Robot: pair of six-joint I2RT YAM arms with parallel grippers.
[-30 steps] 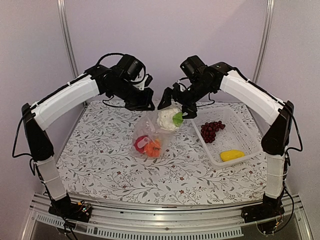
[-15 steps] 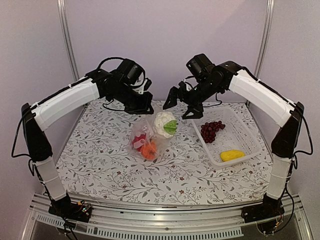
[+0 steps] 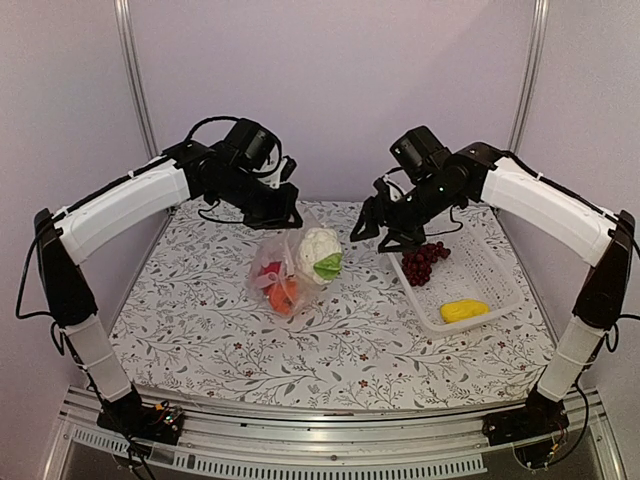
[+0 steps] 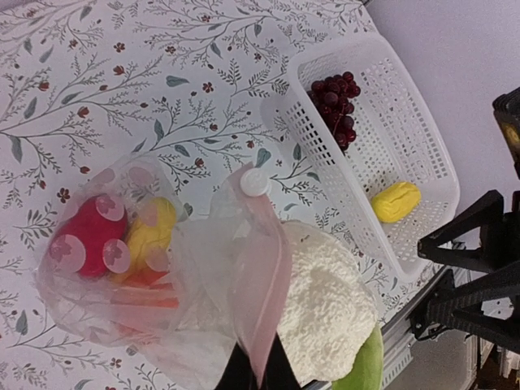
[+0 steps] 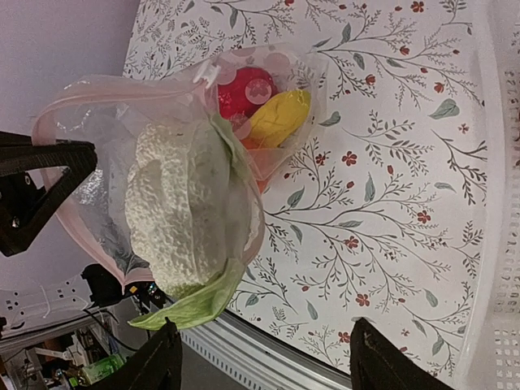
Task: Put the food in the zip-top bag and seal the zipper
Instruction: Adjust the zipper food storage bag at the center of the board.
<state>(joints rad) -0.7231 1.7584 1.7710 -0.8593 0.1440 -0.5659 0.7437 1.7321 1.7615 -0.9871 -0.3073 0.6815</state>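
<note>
My right claw (image 3: 378,238), fingers apart and empty, hangs just left of the dark purple toy grape bunch (image 3: 424,262) in the white mesh basket (image 3: 492,272) by the right edge of the table (image 3: 200,335), nearer than my left claw (image 3: 280,220), which is clamped on the mouth of the clear zip-top bag (image 3: 272,278).

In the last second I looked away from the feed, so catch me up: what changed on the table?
The right gripper let go of the cauliflower, began to close, and drew away to its right, toward the grapes in the basket. The cauliflower now sits in the mouth of the zip-top bag. The left gripper stayed pinched on the bag's edge, drifting slightly left. Grapes and yellow piece unmoved.
</note>
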